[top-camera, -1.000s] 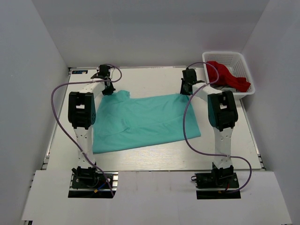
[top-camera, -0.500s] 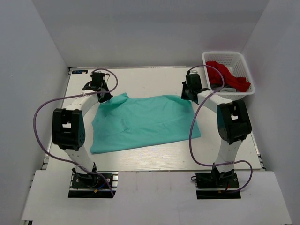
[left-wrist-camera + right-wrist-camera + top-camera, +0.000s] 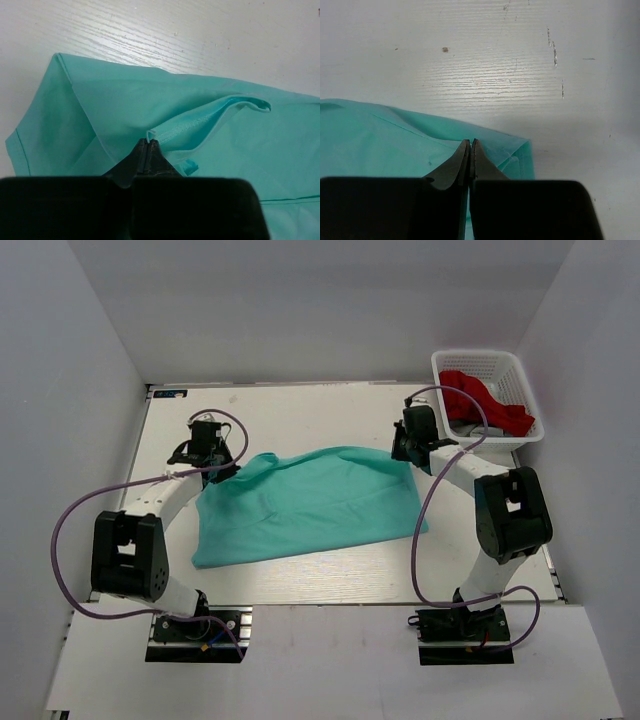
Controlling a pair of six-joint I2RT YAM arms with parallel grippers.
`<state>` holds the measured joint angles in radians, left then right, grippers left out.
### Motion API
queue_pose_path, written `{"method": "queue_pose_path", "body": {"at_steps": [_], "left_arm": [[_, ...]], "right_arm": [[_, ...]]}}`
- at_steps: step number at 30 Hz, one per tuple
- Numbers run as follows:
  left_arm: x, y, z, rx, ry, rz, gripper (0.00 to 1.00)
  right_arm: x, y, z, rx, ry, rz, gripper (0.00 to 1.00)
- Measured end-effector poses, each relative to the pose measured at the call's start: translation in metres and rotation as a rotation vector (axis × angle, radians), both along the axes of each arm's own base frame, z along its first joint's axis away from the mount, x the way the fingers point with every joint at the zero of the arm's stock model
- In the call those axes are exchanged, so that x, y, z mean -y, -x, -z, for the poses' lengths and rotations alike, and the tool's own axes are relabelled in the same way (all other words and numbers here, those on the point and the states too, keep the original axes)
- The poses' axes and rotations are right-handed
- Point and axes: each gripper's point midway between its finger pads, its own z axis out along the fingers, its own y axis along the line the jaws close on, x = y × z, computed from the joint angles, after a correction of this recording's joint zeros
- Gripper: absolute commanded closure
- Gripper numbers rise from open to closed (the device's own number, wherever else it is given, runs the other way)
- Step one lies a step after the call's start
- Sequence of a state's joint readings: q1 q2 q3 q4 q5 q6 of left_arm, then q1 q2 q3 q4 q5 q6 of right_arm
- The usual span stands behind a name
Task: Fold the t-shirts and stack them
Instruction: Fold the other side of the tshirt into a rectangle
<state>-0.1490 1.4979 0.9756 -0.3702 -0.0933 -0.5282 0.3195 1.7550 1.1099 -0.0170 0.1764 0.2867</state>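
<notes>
A teal t-shirt lies spread across the middle of the white table. My left gripper is shut on its far left edge; in the left wrist view the closed tips pinch a lifted fold of the teal t-shirt. My right gripper is shut on the far right corner; in the right wrist view the closed tips clamp the teal t-shirt near its hem. Both held edges are raised a little off the table. A red t-shirt sits in the white basket.
The white basket stands at the far right corner, close to my right arm. White walls close in the table on the left, back and right. Bare table lies beyond the shirt's far edge and along the near edge.
Both grippers have pulled the shirt's far edge toward the near side. The far corners have shifted nearer and the shirt has bunched slightly; the arms' elbows have swung outward.
</notes>
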Motion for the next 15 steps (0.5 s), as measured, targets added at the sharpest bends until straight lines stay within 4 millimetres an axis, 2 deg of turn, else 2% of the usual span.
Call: {"method": "queue_pose_path", "body": {"at_steps": [4, 7, 11, 15], "left_arm": [[-0.001, 0.017, 0.001, 0.001, 0.013, -0.011, 1.0], [-0.001, 0.025, -0.012, 0.037, 0.029, -0.024, 1.0], [-0.005, 0.025, -0.035, 0.108, 0.034, -0.053, 1.0], [-0.01, 0.021, -0.044, 0.127, 0.02, -0.08, 1.0]], "right_arm": [[0.0, 0.003, 0.001, -0.002, -0.002, -0.003, 1.0], [0.001, 0.005, -0.003, 0.006, -0.006, -0.002, 1.0], [0.002, 0.006, -0.017, 0.037, -0.015, -0.001, 1.0], [0.003, 0.005, -0.038, 0.088, -0.022, 0.004, 1.0]]}}
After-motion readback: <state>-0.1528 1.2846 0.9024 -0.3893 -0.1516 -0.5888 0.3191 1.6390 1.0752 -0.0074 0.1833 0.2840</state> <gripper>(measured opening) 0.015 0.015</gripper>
